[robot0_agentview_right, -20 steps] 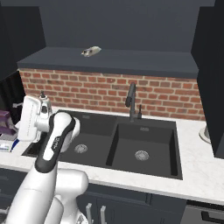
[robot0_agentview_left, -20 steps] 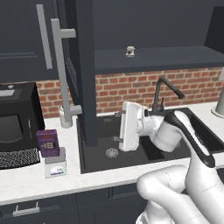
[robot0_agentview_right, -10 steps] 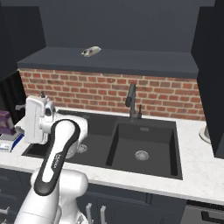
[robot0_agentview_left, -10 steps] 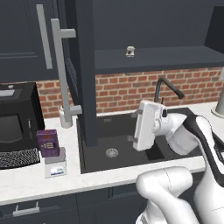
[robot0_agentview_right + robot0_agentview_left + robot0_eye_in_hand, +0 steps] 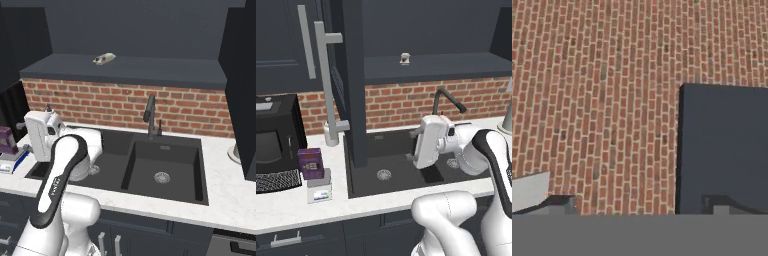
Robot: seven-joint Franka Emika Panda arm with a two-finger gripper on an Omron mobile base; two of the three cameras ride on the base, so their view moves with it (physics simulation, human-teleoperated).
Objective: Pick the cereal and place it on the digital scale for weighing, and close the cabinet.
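Left base view: cereal (image 5: 310, 163) atop digital scale (image 5: 320, 188)

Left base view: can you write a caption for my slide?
Purple cereal box sits on the scale beside the coffee machine, while the cabinet door hangs open over the sink.

Arm bent, pincer (image 5: 640, 207) raised (fingertips apart, empty).

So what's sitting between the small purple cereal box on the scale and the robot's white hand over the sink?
In the left base view, the open navy cabinet door hangs edge-on between the purple cereal box and the hand; below it lie bare white counter and the black sink basin.
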